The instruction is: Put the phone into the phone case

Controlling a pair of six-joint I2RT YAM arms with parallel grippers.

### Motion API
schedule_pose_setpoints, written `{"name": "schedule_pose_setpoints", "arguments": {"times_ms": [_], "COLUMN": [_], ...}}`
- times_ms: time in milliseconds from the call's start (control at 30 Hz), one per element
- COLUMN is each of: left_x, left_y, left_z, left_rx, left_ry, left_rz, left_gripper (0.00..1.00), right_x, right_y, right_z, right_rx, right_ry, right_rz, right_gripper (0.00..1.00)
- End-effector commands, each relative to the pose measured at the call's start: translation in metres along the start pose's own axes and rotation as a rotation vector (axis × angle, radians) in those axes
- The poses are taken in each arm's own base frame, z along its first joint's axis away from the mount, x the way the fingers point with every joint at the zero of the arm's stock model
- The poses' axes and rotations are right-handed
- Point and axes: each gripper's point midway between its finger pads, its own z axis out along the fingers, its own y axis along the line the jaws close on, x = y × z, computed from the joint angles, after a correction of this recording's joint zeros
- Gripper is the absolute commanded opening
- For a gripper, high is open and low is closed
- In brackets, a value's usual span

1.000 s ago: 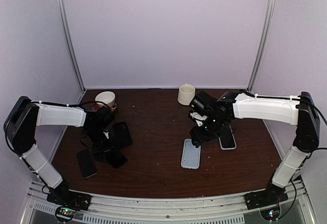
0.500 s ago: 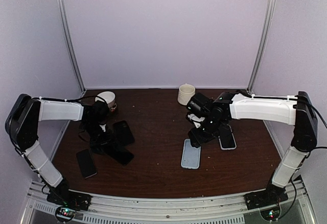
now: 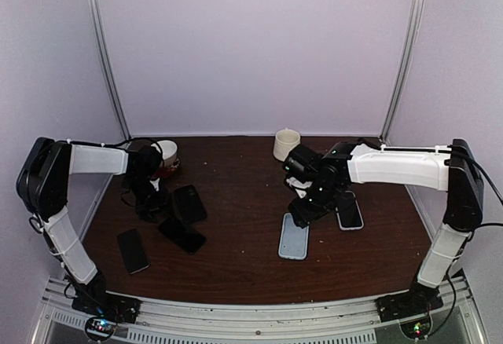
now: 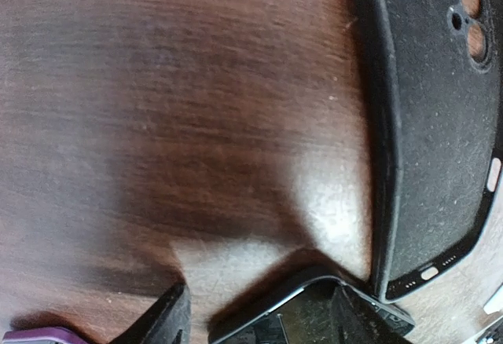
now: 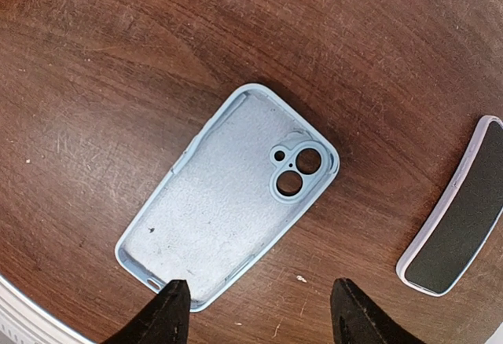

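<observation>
Hovering over blue case (image 5: 220,218), right gripper (image 5: 259,312) open, empty. Left gripper (image 4: 259,320) straddles a phone (image 4: 305,314) corner beside black case (image 4: 440,124); grip unclear.

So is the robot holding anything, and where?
The right end effector holds nothing; it hangs open over the light blue case. The corner of a dark phone sits between the fingers of the left end effector, but a grip cannot be told.

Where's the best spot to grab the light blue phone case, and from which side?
Probably pinch the light blue phone case across its long side walls, mid-length, coming straight down. It lies flat on the table, open side up, so only the raised rim offers a hold.
</observation>
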Motion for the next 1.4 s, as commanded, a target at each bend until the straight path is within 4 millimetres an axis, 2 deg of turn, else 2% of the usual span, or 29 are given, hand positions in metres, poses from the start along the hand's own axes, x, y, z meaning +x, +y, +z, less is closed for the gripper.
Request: {"name": "schedule_pose_setpoints", "arguments": {"times_ms": [0,100,267,433,533,700,833,967,1033,1067,1100,1133,1267,1300,1333,1367], "left_x": [0.010,0.022,0.053,0.079,0.093,0.114,0.110,0.088,0.063,0.050,0.036,0.022,-0.019,-0.025,-0.030,-0.033], "left_y": [-0.006,-0.016,-0.036,-0.057,-0.076,-0.119,-0.146,-0.170,-0.165,-0.156,-0.145,-0.131,-0.070,-0.061,-0.056,-0.052], "left_z": [0.007,0.009,0.019,0.022,0.021,0.019,0.006,-0.034,-0.056,-0.066,-0.073,-0.080,-0.096,-0.101,-0.106,-0.110], "left_rx": [0.063,0.082,0.115,0.144,0.170,0.240,0.302,0.368,0.344,0.327,0.304,0.269,0.070,0.033,0.001,-0.020], "left_ry": [0.029,0.048,0.131,0.185,0.213,0.252,0.217,0.106,0.018,-0.023,-0.056,-0.087,-0.163,-0.184,-0.207,-0.229], "left_rz": [0.013,0.058,0.124,0.187,0.227,0.319,0.395,0.506,0.508,0.487,0.457,0.423,0.330,0.333,0.336,0.339], "left_gripper": [0.64,0.62,0.54,0.52,0.51,0.50,0.49,0.50,0.52,0.55,0.59,0.63,0.77,0.88,0.96,0.97], "right_x": [-0.005,-0.007,-0.009,-0.007,-0.006,-0.010,-0.018,-0.030,-0.037,-0.041,-0.044,-0.047,-0.054,-0.054,-0.054,-0.054], "right_y": [-0.004,-0.003,-0.001,-0.002,-0.002,0.009,0.031,0.068,0.089,0.102,0.116,0.132,0.183,0.193,0.201,0.206], "right_z": [-0.007,-0.007,-0.009,-0.011,-0.012,-0.018,-0.023,-0.025,-0.023,-0.023,-0.021,-0.020,-0.011,-0.007,-0.004,0.002], "right_rx": [0.036,0.036,0.035,0.047,0.058,0.048,0.012,-0.041,-0.077,-0.105,-0.132,-0.162,-0.220,-0.228,-0.231,-0.230], "right_ry": [-0.021,-0.023,-0.026,-0.024,-0.022,-0.051,-0.099,-0.147,-0.167,-0.180,-0.185,-0.191,-0.197,-0.187,-0.180,-0.167], "right_rz": [-0.022,-0.023,-0.030,-0.033,-0.039,-0.070,-0.132,-0.262,-0.315,-0.335,-0.357,-0.382,-0.471,-0.491,-0.503,-0.512], "right_gripper": [0.65,0.65,0.65,0.65,0.65,0.65,0.65,0.66,0.72,0.81,0.95,0.99,0.99,0.99,0.99,0.99]}}
